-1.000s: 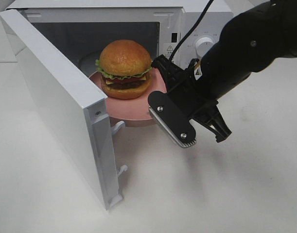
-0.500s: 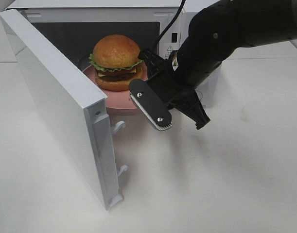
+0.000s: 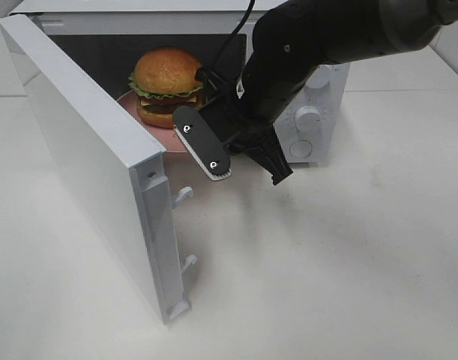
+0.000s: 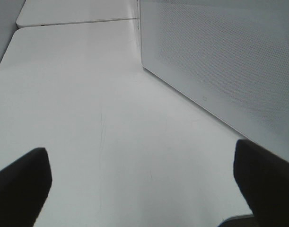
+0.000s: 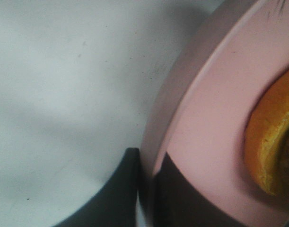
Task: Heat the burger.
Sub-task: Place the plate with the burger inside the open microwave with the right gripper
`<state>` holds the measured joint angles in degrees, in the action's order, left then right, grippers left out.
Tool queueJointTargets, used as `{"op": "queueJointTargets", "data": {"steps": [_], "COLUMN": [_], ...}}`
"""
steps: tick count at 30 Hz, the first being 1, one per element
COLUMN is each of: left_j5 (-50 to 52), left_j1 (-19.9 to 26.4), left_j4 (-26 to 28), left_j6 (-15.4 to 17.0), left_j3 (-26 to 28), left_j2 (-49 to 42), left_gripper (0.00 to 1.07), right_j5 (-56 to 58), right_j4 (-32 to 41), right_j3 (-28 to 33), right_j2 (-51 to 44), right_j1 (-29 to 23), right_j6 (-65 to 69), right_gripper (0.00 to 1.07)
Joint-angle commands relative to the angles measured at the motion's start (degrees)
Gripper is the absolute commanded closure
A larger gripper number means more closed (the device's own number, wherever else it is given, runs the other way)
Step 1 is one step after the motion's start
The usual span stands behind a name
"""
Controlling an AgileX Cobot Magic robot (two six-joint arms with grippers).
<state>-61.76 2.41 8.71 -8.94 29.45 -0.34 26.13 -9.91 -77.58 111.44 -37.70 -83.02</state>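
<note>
Burger sits upright in the middle of a pink plate, and we see both in the mouth of the microwave, which stands at the far edge of the desk. The white door is swung fully open towards the desk's left side and hides the plate's left part from the high camera. The bun is on top, with lettuce, dark patty and a yellow layer beneath it.

We find the right gripper at the plate's right-hand rim, its arm reaching in from the desk's far right corner and crossing in front of the microwave's knobs. In the right wrist view its two dark fingers stand close together with the pink rim pinched between them, one finger under the plate and one on its upper face. The jaws are narrow, clamped on that thin edge. They do not touch the burger, whose bun edge lies well apart from them across the bare pink surface.

We see the left gripper only in its own wrist view. Its fingers are spread wide above the bare white desk, gripping and touching nothing, with a white, finely dotted panel beside it.
</note>
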Motion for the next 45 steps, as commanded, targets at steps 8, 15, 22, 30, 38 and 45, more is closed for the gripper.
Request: {"op": "queueJointTargets", "data": {"steps": [8, 15, 22, 30, 38, 45], "left_j5": [0.5, 0.5, 0.5, 0.5, 0.5, 0.5], "left_j1": [-0.3, -0.3, -0.3, -0.3, -0.3, -0.3], "left_j4": [0.2, 0.2, 0.2, 0.2, 0.2, 0.2], "left_j6": [0.5, 0.5, 0.5, 0.5, 0.5, 0.5], "left_j3": [0.0, 0.0, 0.0, 0.0, 0.0, 0.0], "left_j2": [-0.6, -0.6, -0.6, -0.6, -0.6, -0.6], "left_gripper": [0.09, 0.09, 0.09, 0.09, 0.09, 0.09], "right_j5": [-1.7, 0.6, 0.1, -3.5, -5.6, -6.6], "right_j4": [-3.2, -4.8, -6.0, -6.2, -7.0, -7.2], "right_j3": [-8.8, -13.4, -18.7, -22.6, -23.9, -24.8], "right_j2": [4.7, 7.9, 11.6, 14.9, 16.5, 18.4], "right_j1": [0.3, 0.3, 0.2, 0.2, 0.2, 0.3], "right_j6": [6.1, 8.0, 10.0, 10.0, 10.0, 15.4], "right_gripper": [1.07, 1.07, 1.07, 1.07, 1.07, 1.00]}}
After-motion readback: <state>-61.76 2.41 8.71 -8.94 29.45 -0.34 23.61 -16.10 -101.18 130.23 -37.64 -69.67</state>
